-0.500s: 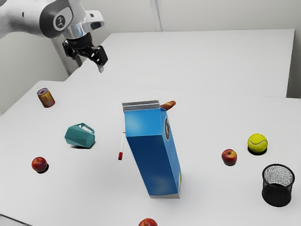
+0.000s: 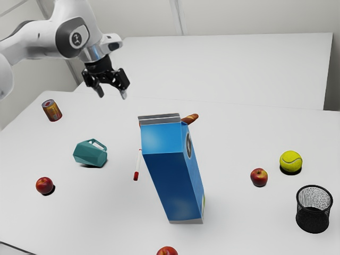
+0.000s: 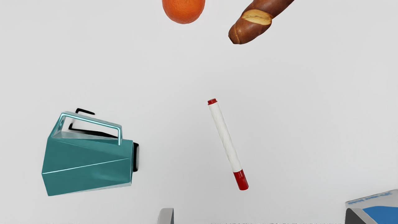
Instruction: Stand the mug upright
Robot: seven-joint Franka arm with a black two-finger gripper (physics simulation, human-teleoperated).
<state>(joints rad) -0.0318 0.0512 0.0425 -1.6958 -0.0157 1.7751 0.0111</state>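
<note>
Gripper (image 2: 112, 94) raised over the table (image 2: 106, 223), fingers wide apart, no hold on anything. Both fingertips visible in the wrist view, a broad gap between them.

Mug (image 2: 91, 154): teal, faceted, tipped over on its side on the tabletop. In the exterior view it lies lower than the gripper and a little to that view's left of it, well apart from the fingers. Seen from the wrist, it is out past one finger, outside the span of the pair; its handle is on the side away from the fingertips, its narrower end toward the marker (image 3: 227, 140).

Marker: white with red ends, lying flat ahead of the gap between the fingers, its longer red end nearer the fingertips. Orange (image 3: 183, 10) and brown bread (image 3: 253, 23) farther out from the fingertips, beyond the marker.

Blue carton (image 2: 170, 180) standing on the other finger's side from the mug, partly behind that fingertip in the wrist view.

Exterior view, from the gripper: can (image 2: 52, 110) off to that view's left; red fruit (image 2: 44, 185) lower on the same side, past the mug. Well off to that view's right of the gripper: apple (image 2: 258, 177), tennis ball (image 2: 290, 161), black mesh bin (image 2: 313, 212).
</note>
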